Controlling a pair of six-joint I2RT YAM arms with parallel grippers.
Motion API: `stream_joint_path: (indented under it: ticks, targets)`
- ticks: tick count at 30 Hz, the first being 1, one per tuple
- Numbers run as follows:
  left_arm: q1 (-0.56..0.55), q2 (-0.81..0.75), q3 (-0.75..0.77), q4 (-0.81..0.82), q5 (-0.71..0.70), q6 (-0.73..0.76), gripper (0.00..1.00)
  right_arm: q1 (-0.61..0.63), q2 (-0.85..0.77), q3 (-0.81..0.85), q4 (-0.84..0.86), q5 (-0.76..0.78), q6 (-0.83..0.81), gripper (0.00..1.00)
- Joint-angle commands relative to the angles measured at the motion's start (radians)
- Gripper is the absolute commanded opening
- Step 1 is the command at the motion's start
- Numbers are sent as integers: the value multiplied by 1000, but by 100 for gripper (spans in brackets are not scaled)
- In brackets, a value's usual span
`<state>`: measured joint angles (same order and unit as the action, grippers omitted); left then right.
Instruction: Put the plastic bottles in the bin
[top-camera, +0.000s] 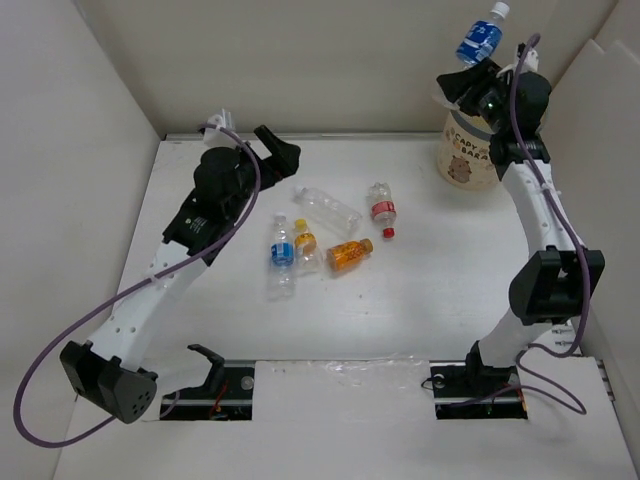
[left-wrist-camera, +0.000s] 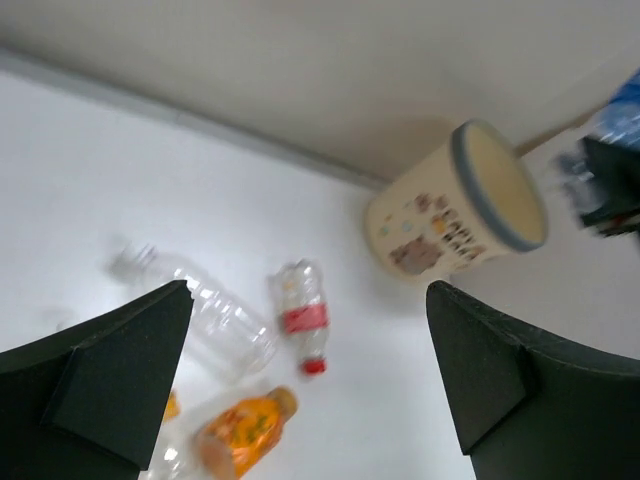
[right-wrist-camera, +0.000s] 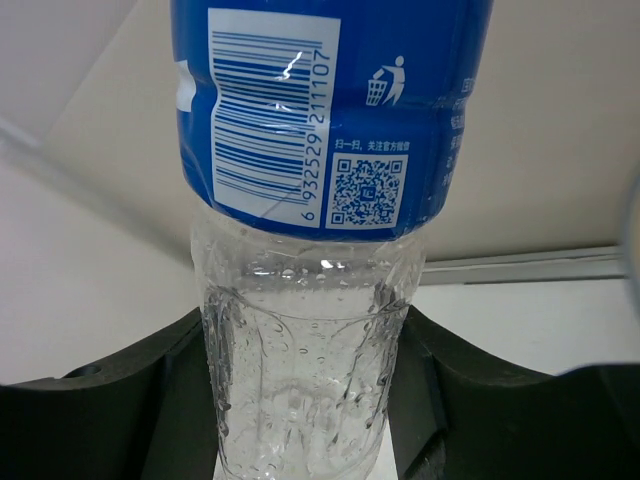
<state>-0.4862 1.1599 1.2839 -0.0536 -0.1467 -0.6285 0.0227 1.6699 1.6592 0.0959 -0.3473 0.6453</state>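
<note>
Upper right, dimpled clear blue-labelled plastic bottle (top-camera: 480, 40) clamped in right jaws, near round cream paper bin (top-camera: 465, 165), left jaws gaping, empty.

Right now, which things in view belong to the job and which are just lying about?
Job: held blue-labelled bottle; table blue-labelled bottle; yellow-capped bottle; orange bottle; plain clear bottle; red-labelled bottle; bin.
Lying about: purple cables; clear film at near edge.

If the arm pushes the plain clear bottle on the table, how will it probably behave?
The plain clear bottle lies on its side, so it would likely roll. It looks empty and thin-walled, so probably light and easily dented.
</note>
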Motion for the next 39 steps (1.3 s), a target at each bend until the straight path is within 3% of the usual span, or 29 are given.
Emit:
stream_joint_path:
  ticks: [1, 13, 25, 29, 35, 37, 39]
  targets:
    - [1, -41, -61, -12, 9, 12, 100, -50, 53, 47, -78, 83, -49, 0]
    - [1, -155, -250, -67, 56, 39, 100, -208, 180, 151, -151, 160, -128, 0]
    - [-8, -131, -288, -57, 76, 39, 100, -248, 235, 271, -197, -44, -93, 0]
    - [-8, -131, -288, -48, 76, 39, 100, -239, 286, 349, -197, 39, -102, 0]
    - [-8, -131, -288, -58, 65, 39, 100, -239, 448, 592, -346, 119, -145, 0]
    - [-8, -131, -278, -68, 44, 39, 100, -239, 473, 629, -378, 142, -160, 4]
    - [-8, -121, -278, -77, 35, 39, 100, -230, 473, 639, -387, 154, -170, 16]
